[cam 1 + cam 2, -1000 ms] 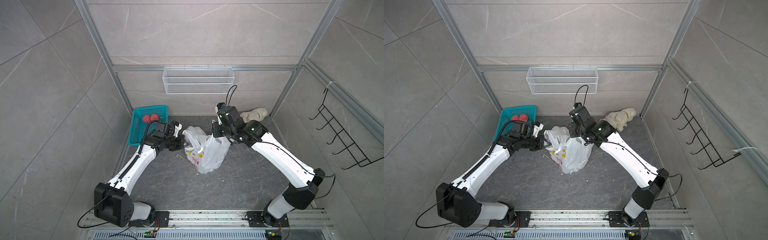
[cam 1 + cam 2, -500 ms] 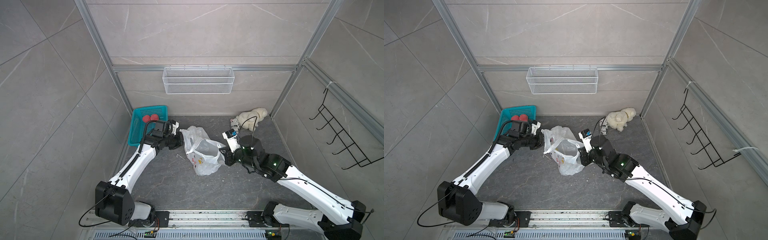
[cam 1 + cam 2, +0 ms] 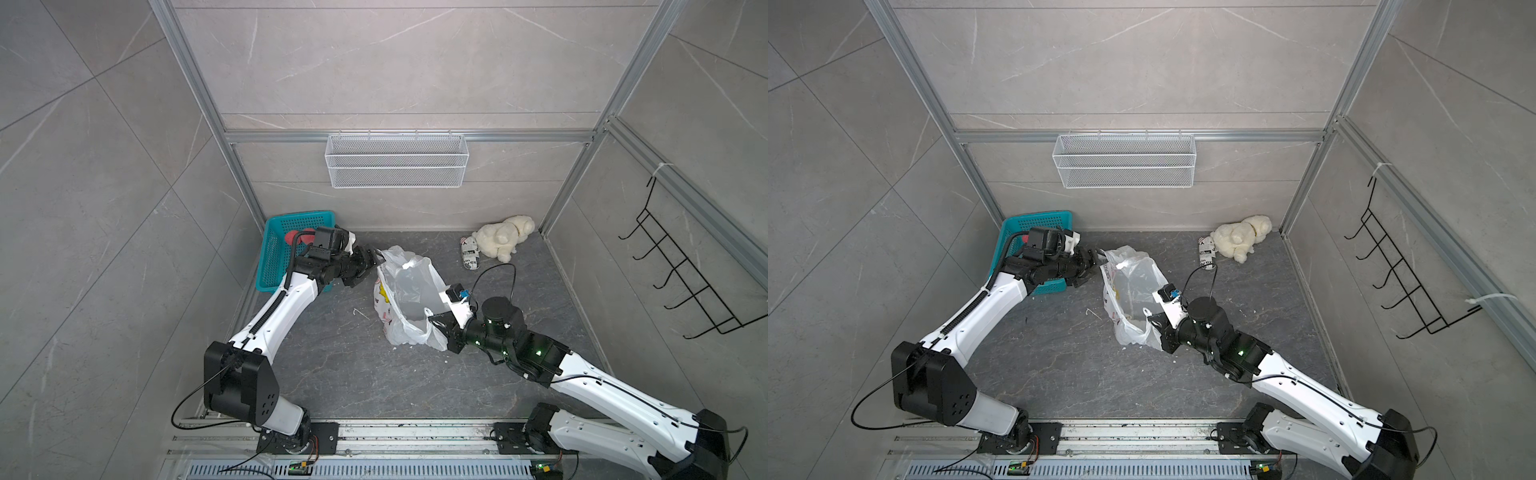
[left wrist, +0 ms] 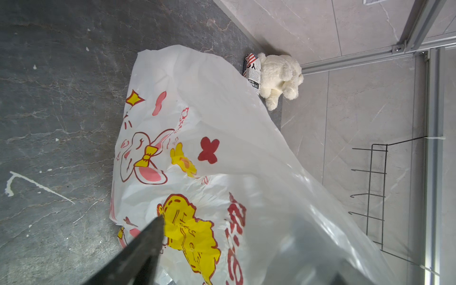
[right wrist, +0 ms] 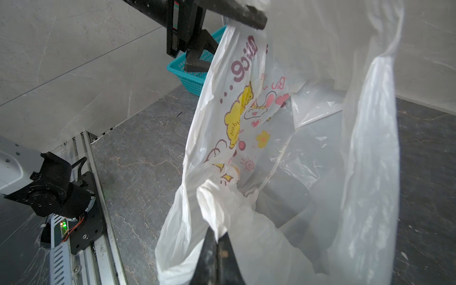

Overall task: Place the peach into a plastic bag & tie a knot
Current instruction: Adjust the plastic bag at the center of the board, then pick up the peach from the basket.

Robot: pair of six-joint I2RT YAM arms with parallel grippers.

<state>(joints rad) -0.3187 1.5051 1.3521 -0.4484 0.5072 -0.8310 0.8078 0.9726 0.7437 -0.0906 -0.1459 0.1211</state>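
Your left jaws stand wide while only your right jaws pinch the plastic bag (image 3: 409,291), so its mouth may collapse shut.

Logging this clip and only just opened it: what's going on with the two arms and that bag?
The right gripper, jaws shut, pinches a bunched edge of the plastic bag, which sits on the floor with its mouth spread open between the arms. The left gripper is at the bag's far edge, jaws open, with film draped against one of them. Nothing shows inside the bag and its handles are untied. Red round things lie in the teal basket.
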